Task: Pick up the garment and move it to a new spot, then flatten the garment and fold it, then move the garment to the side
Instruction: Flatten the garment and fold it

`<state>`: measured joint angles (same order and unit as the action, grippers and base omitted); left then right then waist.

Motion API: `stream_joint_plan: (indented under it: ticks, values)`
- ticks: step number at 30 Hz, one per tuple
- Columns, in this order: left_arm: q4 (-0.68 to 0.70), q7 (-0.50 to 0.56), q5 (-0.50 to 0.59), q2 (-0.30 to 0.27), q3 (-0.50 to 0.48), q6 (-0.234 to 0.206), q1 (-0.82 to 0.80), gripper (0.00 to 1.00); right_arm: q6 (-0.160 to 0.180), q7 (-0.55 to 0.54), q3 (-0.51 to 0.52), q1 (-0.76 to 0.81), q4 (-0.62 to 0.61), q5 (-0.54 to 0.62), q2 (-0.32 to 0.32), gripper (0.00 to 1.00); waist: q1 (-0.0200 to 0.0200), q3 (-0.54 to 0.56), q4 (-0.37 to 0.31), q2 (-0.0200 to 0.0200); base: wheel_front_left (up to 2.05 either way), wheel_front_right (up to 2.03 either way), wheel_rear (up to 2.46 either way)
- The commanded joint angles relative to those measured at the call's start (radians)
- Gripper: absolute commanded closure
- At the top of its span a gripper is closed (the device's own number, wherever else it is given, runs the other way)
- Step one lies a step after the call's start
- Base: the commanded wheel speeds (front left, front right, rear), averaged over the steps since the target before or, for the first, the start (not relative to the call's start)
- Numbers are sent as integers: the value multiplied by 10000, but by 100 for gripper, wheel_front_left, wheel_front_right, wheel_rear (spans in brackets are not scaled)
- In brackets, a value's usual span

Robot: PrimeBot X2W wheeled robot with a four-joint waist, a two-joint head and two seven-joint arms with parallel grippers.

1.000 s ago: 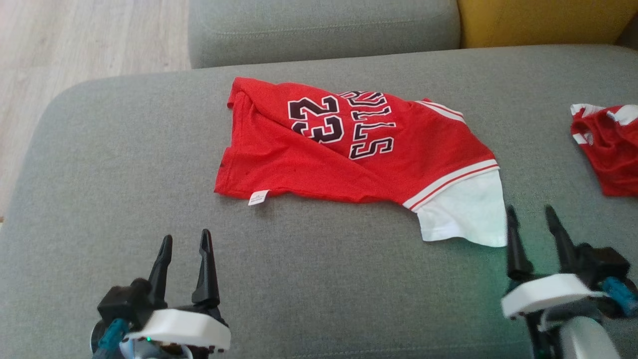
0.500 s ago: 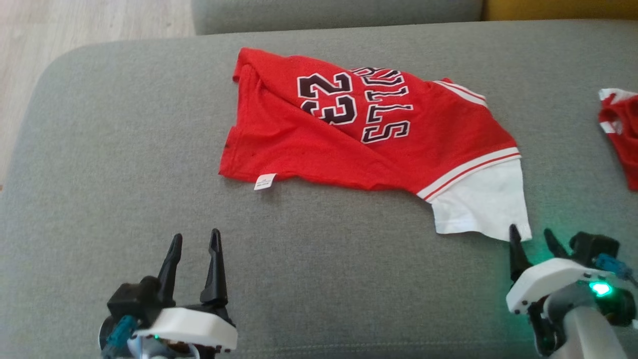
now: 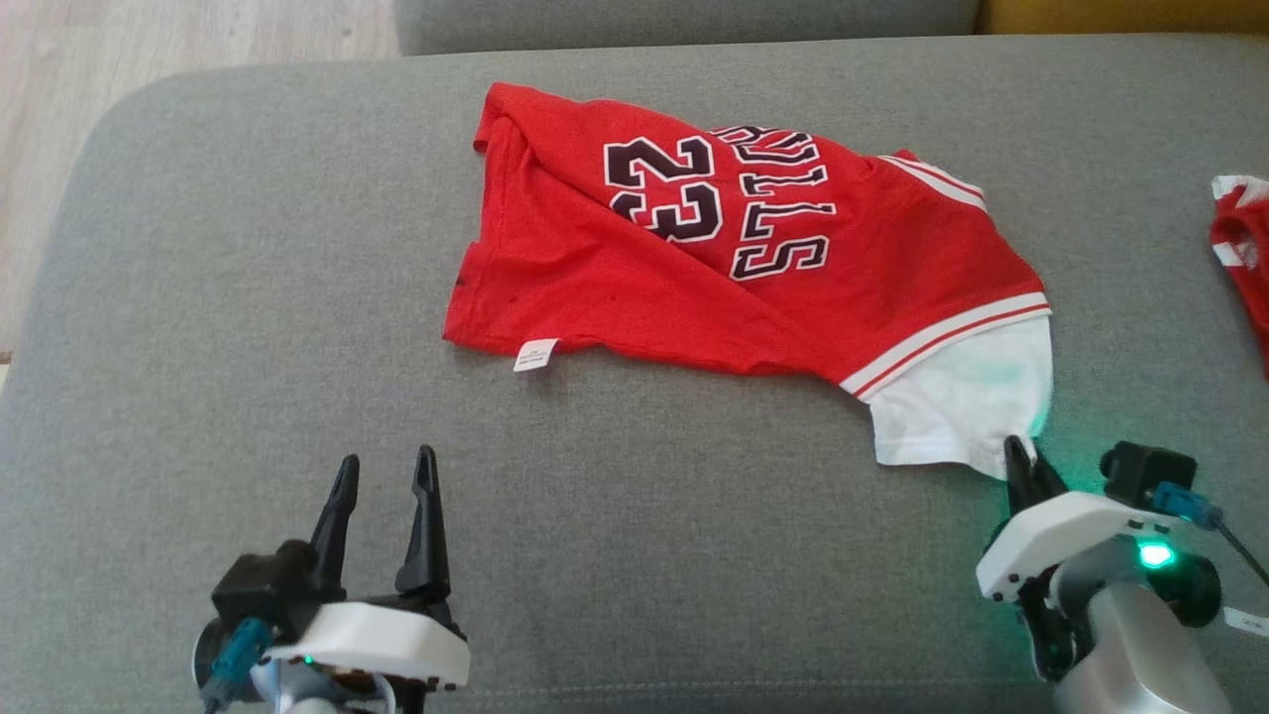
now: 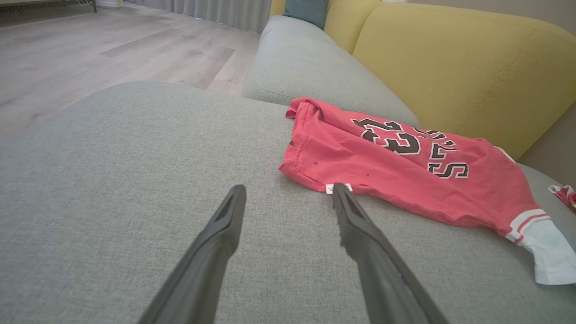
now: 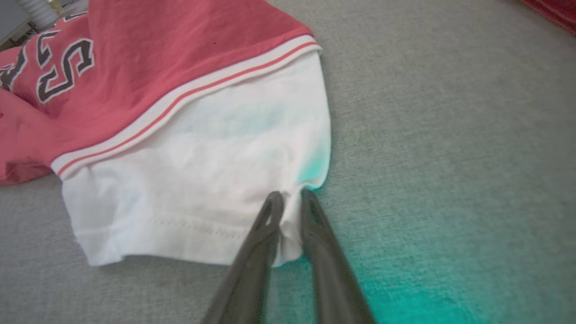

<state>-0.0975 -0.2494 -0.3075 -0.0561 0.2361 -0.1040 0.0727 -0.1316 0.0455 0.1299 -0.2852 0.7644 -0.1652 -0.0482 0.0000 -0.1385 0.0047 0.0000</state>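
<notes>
Two grippers | right gripper (image 5: 291,195) nipped onto garment (image 3: 644,297) white edge, likely sleeve | left gripper (image 3: 387,458) wide apart, empty

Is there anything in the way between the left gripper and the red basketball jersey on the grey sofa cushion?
Nothing visible. Bare grey sofa cushion lies between the open left gripper and the near hem of the red basketball jersey. The right gripper pinches the edge of its white sleeve.
</notes>
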Motion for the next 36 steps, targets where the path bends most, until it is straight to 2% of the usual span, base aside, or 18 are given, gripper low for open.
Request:
stream_joint_plan:
  ticks: [1, 6, 11, 19, 22, 26, 31, 36]
  values:
    - [304, -124, 81, 56, -414, 51, -410, 0, 9, 48, -365, -142, 27, -95, -20, 100, 0, 9, -26, 0, 0, 0, 0]
    - [305, -124, 104, 57, -437, 106, -454, 0, 9, 376, -167, -54, -193, -67, -29, 100, 0, 75, -177, 0, 0, 0, 0]
    - [206, -124, -8, 57, -280, 179, -551, 0, 9, 426, 316, 439, -1096, 211, -273, 100, 0, 116, -446, 0, 0, 0, 0]
    - [-400, 263, -1175, 58, 382, 365, -1059, 0, 9, -125, 1003, 1329, -3163, 429, -433, 100, 0, -70, -870, 0, 0, 0, 0]
    - [-738, 582, -1557, 58, 597, 356, -1319, 0, 9, -261, 1025, 1422, -3547, 432, -383, 100, 0, -150, -940, 0, 0, 0, 0]
    - [-1573, 1222, -2136, 58, 995, 204, -2063, 0, 9, -385, 782, 1440, -4028, 304, -226, 100, 0, -320, -1053, 0, 0, 0, 0]
    - [-2612, 1895, -2637, 58, 1211, -240, -3004, 0, 9, -384, 423, 1331, -4196, 165, -113, 100, 0, -467, -1171, 0, 0, 0, 0]
    - [-3362, 2174, -3109, 58, 1198, -507, -3726, 0, 9, -329, 239, 1218, -4226, 103, -65, 100, 0, -569, -1270, 0, 0, 0, 0]
